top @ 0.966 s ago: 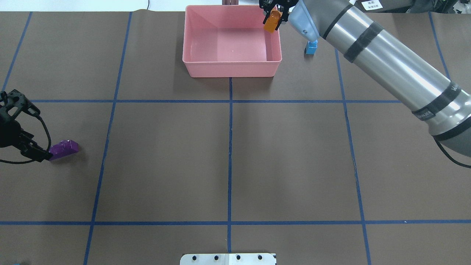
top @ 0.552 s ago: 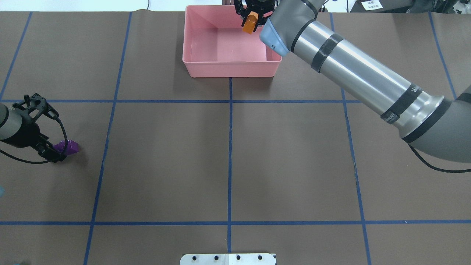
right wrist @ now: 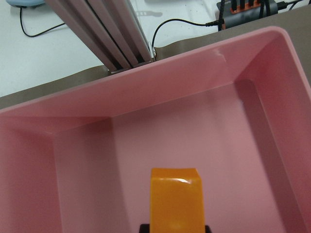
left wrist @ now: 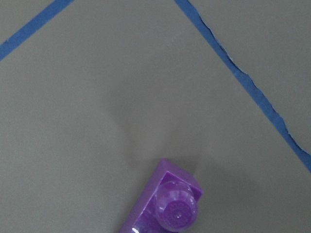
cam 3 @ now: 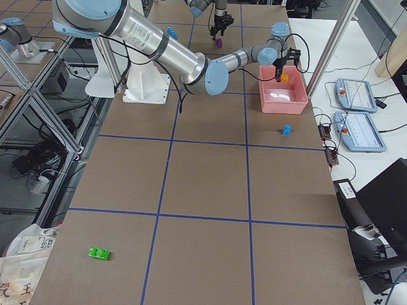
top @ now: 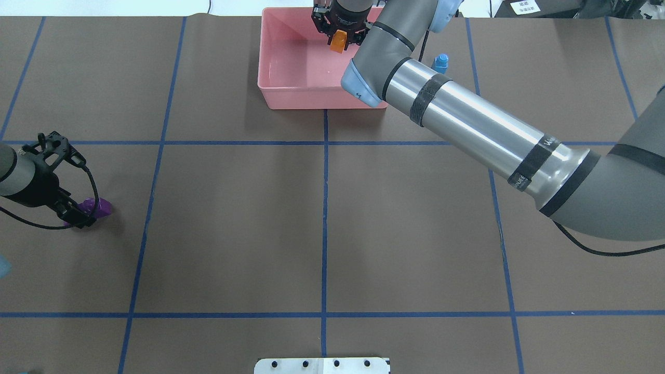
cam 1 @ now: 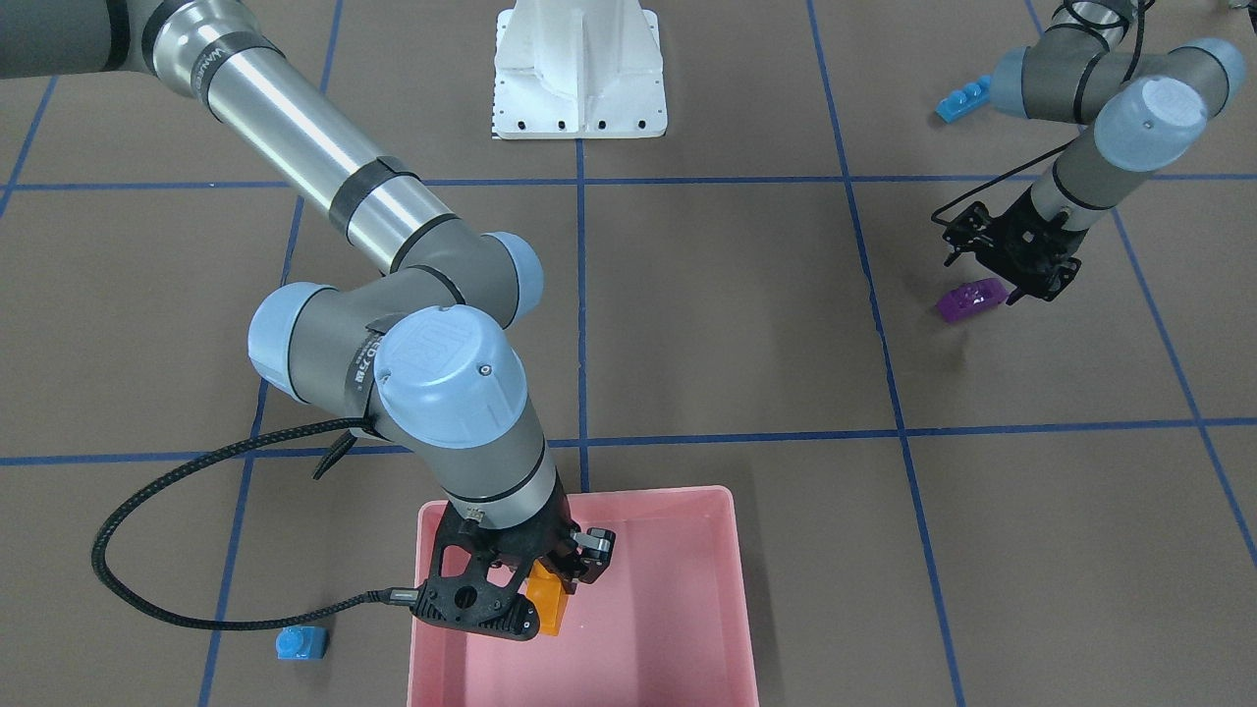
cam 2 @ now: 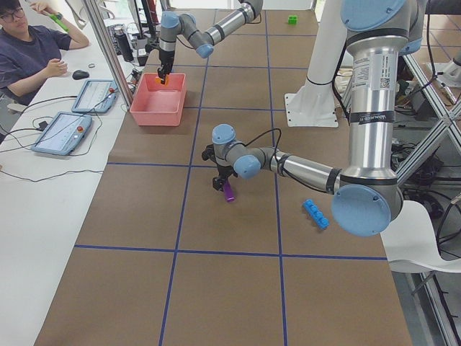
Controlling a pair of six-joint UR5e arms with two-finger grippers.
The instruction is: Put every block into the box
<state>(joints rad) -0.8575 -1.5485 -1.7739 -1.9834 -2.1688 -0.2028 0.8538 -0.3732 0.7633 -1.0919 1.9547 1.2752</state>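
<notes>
Overhead exterior: orange block (top: pixel 338 41) in right gripper (top: pixel 338 37)

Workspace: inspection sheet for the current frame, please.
Surface: brown table with a blue tape grid.
Job's things: pink box, no loose block seen inside. Orange block held above it. Small blue block on the table beside the box. Purple block, long blue block and green block lie out on the table.
Clutter: nothing seen.
Grippers: right gripper opening around the orange block; left gripper at the purple block, jaw state unclear.
Cables: black right wrist cable loops above the table; left wrist cable arcs clear of it.
Surroundings: white base; person and tablets at a side bench.
</notes>
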